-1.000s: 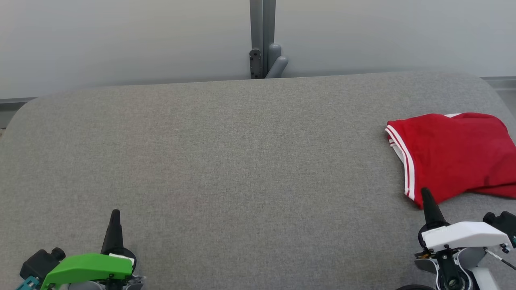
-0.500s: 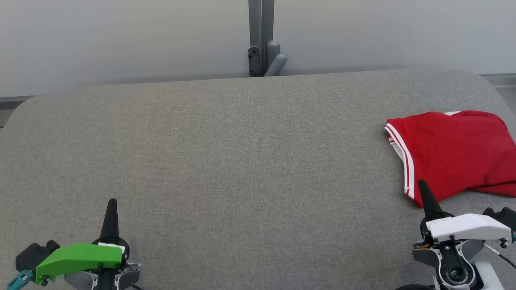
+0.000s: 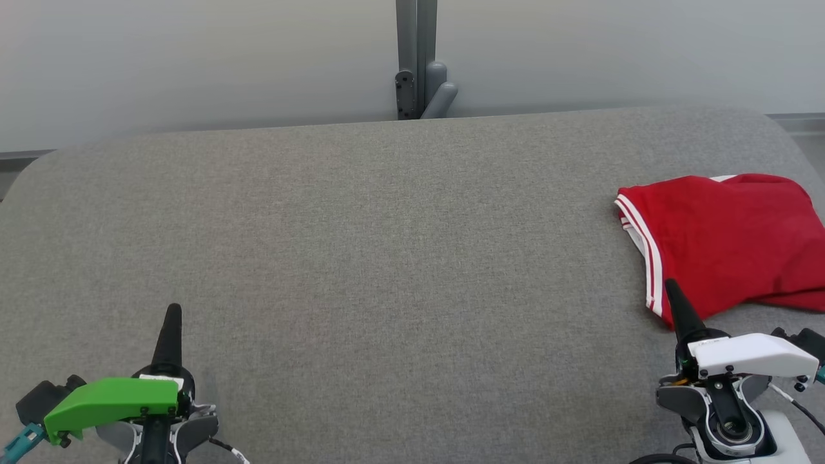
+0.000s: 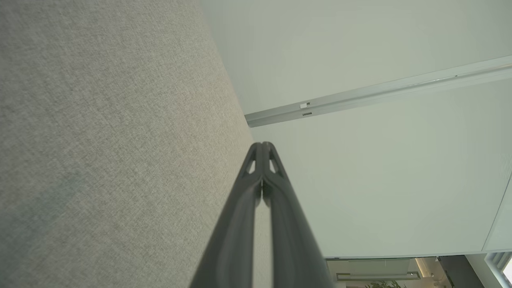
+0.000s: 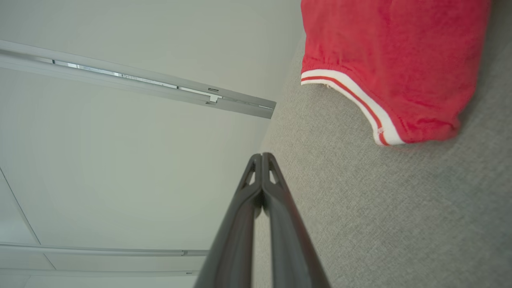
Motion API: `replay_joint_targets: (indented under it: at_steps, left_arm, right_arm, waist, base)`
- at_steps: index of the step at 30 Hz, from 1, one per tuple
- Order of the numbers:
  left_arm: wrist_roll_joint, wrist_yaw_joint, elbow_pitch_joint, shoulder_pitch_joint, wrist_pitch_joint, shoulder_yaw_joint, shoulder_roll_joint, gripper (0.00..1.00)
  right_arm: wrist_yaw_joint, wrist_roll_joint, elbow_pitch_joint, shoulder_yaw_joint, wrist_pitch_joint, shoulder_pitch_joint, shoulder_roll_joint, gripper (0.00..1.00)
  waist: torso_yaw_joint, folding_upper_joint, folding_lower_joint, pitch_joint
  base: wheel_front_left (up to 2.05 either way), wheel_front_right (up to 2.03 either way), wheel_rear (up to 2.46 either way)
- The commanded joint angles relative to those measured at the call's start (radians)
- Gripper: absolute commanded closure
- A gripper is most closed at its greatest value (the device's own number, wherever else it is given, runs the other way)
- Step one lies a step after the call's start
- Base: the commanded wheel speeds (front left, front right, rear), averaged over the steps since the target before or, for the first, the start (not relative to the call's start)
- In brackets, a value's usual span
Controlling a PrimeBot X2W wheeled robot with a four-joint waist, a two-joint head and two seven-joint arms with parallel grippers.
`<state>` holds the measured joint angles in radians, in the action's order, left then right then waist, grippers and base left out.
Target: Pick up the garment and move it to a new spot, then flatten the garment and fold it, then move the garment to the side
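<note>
Left gripper [image 3: 173, 310] and right gripper [image 3: 670, 285] sit at the near corners of my head view, each pair of dark fingers pressed together and holding nothing. Between them stretches the grey padded table [image 3: 399, 245]. On its right side lies the red garment [image 3: 728, 235], folded into a compact bundle, its white-and-red striped hem facing the middle of the table and its far side running off the picture's right edge. From up here the right gripper's tip appears against the bundle's near-left corner. A grey post [image 3: 416, 58] rises behind the table's far edge, in front of a pale wall [image 3: 193, 64].

From my left wrist view, the left gripper [image 4: 262, 146] is clenched, the two tips meeting in a point above the bare grey table, with the pale wall and a metal rail [image 4: 380, 93] beyond.

From my right wrist view, the right gripper [image 5: 262, 156] is likewise clenched and empty-handed. The garment [image 5: 392, 56] lies ahead at the upper right, its striped hem turned toward the fingers, and a strip of grey fabric separates it from the tips, so I see no contact.
</note>
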<state>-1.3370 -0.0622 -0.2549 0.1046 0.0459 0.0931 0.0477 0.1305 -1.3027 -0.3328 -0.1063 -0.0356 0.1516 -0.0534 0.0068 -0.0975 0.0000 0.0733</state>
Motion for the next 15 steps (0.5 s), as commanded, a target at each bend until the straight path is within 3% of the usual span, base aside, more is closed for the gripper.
replay_joint_targets:
  at_steps: [1,15]
  left_arm:
    - [-0.029,0.002,0.011,0.025,0.007,0.005,0.007,1.00]
    - [-0.131,0.010,0.014,0.051,0.038,0.022,0.008,1.00]
  right_arm:
    - [0.001,-0.027,0.002,-0.003,-0.009,0.022,-0.005,1.00]
    - [0.000,-0.147,-0.007,-0.003,-0.037,0.045,-0.005,1.00]
  waist:
    - [0.000,0.0000,0.0000,0.001]
    - [-0.003,0.0000,0.0000,0.009]
  base:
    - [0.00,0.00,0.00]
    - [0.00,0.00,0.00]
